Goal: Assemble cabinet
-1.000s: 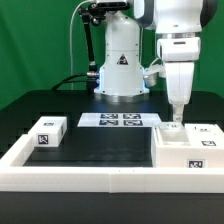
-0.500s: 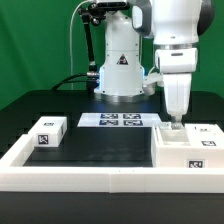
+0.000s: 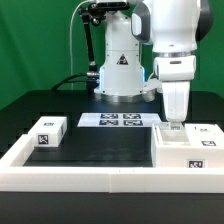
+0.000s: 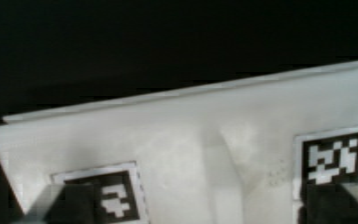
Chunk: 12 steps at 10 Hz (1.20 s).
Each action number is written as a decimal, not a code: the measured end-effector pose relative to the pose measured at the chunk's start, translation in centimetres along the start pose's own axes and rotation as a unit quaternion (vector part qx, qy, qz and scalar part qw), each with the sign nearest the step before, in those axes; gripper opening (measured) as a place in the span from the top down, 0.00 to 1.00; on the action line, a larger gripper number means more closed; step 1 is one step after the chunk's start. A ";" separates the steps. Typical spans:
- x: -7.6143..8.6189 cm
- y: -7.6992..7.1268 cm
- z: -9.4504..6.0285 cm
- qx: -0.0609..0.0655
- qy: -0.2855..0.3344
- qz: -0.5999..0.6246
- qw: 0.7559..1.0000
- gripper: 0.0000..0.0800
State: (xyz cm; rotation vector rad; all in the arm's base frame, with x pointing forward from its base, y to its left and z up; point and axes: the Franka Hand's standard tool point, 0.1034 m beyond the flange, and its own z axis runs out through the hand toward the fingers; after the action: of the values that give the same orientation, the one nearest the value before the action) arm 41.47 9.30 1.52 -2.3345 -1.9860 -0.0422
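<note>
The cabinet body (image 3: 188,142) is the large white tagged block at the exterior view's right, just behind the front wall. My gripper (image 3: 175,124) points straight down onto the left part of its top's far edge. In the wrist view the white tagged surface (image 4: 211,130) fills the lower part of the frame. My gripper (image 4: 202,214) has its dark fingertips (image 4: 69,205) apart, each over a tag, with white surface between and beyond them. Nothing is lifted. A smaller white tagged block (image 3: 47,131) lies at the exterior view's left, far from the gripper.
The marker board (image 3: 122,121) lies flat behind the black mat, in front of the robot base (image 3: 120,70). A long low white border wall (image 3: 100,180) runs along the front and sides. The black mat (image 3: 105,150) stretches between the two white pieces.
The arm's upper links have hardly moved sideways and the hand has sunk slightly. The gripper stays over the same part of the cabinet body. No part has moved.
</note>
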 end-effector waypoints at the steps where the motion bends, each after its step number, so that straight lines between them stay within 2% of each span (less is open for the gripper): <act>1: 0.0 0.0 0.1 0.001 0.000 0.000 1.000 0.63; 2: 0.0 -0.1 0.2 0.002 0.000 0.000 1.000 0.86; 3: 0.0 -0.1 0.2 0.002 0.000 0.000 1.000 0.86; 4: 0.0 -0.1 0.2 0.002 0.000 0.000 1.000 0.92; 10: 0.0 -0.1 0.2 0.001 0.000 0.003 1.000 0.91; 12: -0.2 -0.3 -0.8 0.000 -0.005 0.008 1.000 0.91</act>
State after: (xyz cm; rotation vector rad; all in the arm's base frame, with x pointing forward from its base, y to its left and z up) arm 41.15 9.14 2.31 -2.3544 -1.9714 -0.0290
